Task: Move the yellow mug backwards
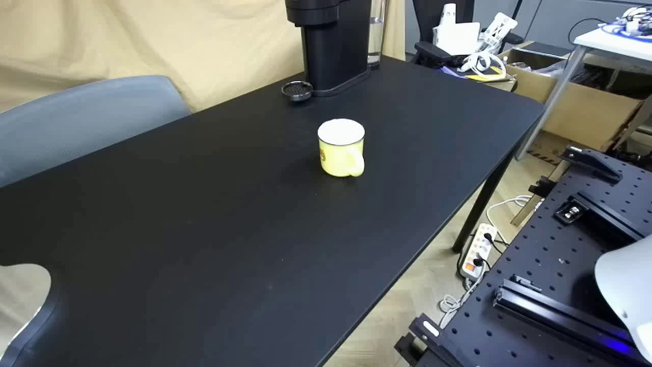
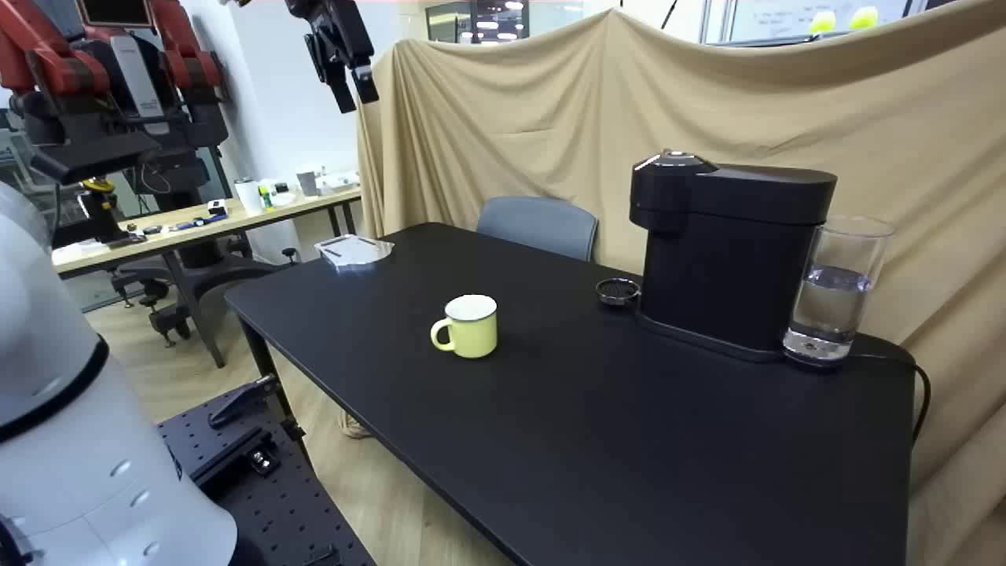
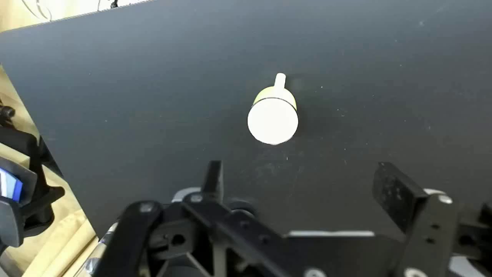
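No text, number or sign is legible.

A coffee machine stands on the table.

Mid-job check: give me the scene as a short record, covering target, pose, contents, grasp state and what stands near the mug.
target: yellow mug
pose: upright on the black table, handle pointing away from the coffee machine
contents: cannot tell; the inside shows as washed-out white
grasp state: end effector open, raised above the table, apart from the mug
on the same table: coffee machine with a round drip tray at its front and a clear water container at its back
beyond the table: grey chair
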{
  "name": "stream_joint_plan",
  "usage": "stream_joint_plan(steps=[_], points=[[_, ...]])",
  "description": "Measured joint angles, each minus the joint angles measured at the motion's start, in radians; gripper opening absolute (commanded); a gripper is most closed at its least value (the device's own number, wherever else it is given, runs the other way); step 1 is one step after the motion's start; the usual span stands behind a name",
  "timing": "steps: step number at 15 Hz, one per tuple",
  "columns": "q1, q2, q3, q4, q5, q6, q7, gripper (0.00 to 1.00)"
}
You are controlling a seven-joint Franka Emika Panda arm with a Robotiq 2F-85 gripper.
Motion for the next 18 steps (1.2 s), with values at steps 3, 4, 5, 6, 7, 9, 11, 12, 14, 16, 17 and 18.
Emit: stream_joint_plan(steps=[3, 4, 5, 6, 7, 9, 11, 12, 14, 16, 17, 18], points=[[0.0, -0.001, 0.0, 0.0, 0.0, 0.002, 0.0, 1.0], [0.0, -0.001, 0.0, 0.0, 0.0, 0.002, 0.0, 1.0], [0.0, -0.001, 0.0, 0.0, 0.0, 0.002, 0.0, 1.0], [0.0, -0.001, 0.0, 0.0, 0.0, 0.002, 0.0, 1.0], [0.0, -0.001, 0.0, 0.0, 0.0, 0.002, 0.0, 1.0], [0.0, -0.001, 0.0, 0.0, 0.0, 0.002, 0.0, 1.0], [0.0, -0.001, 0.0, 0.0, 0.0, 0.002, 0.0, 1.0], [0.0, -0.001, 0.0, 0.0, 0.0, 0.002, 0.0, 1.0], [0.002, 0.001, -0.002, 0.0, -0.003, 0.002, 0.002, 1.0], [0.004, 0.015, -0.013, -0.005, 0.002, 0.016, -0.003, 1.0], [0.005, 0.029, -0.025, -0.01, 0.005, 0.036, -0.016, 1.0], [0.007, 0.049, -0.041, -0.017, 0.01, 0.066, -0.038, 1.0]])
